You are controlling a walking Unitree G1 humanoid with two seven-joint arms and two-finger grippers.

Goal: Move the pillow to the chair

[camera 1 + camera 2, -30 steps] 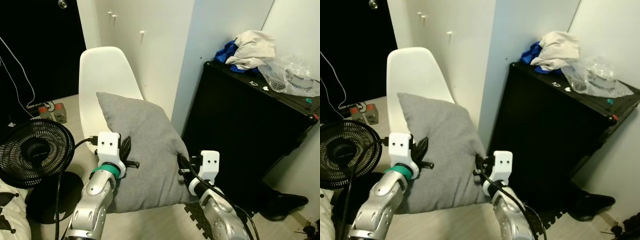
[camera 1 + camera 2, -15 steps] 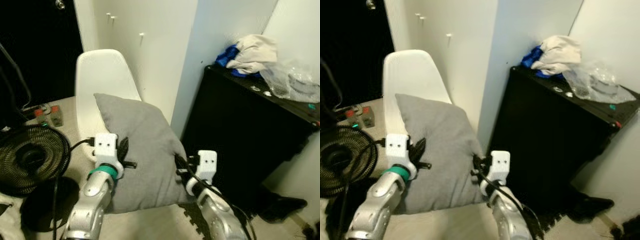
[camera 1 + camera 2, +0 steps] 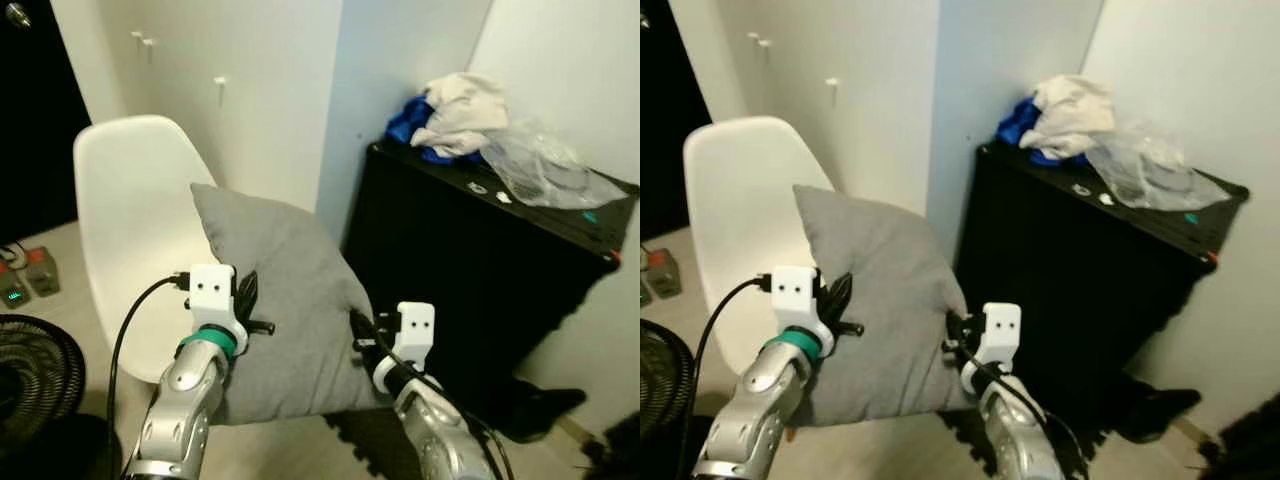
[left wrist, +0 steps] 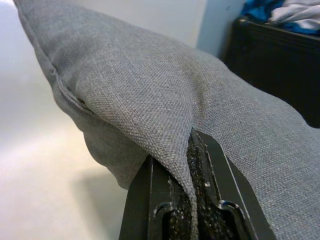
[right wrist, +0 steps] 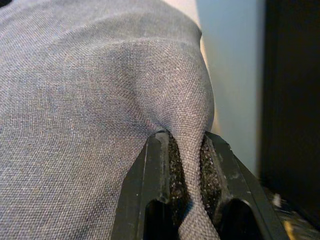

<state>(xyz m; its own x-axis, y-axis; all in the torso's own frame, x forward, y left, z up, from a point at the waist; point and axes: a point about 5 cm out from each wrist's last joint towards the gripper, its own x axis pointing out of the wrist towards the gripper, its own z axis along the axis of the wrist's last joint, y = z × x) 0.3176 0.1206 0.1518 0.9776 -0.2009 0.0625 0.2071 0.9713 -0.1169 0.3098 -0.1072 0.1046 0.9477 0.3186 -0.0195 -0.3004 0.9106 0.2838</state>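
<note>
Head views: the camera has swung right since a second ago — the white chair [image 3: 130, 230] now sits left of the grey pillow [image 3: 285, 300], so the carry is nearly there. Pillow hangs tilted, long axis upright (top corner toward the chair).

Wrist views: left pincer [image 4: 187, 200] clamped on fabric; right pincer [image 5: 187, 185] pinching a fold — both gripping.

The pillow [image 3: 285, 300] is held in front of the chair [image 3: 130, 215], between the left end effector [image 3: 248, 300] and the right end effector [image 3: 362, 330]. To the right, a cabinet [image 3: 470, 270] is set against the wall, with clothes [image 3: 445, 115] and a plastic bag [image 3: 540, 170] on top; a fan [image 3: 30, 385] is placed at far left.
</note>
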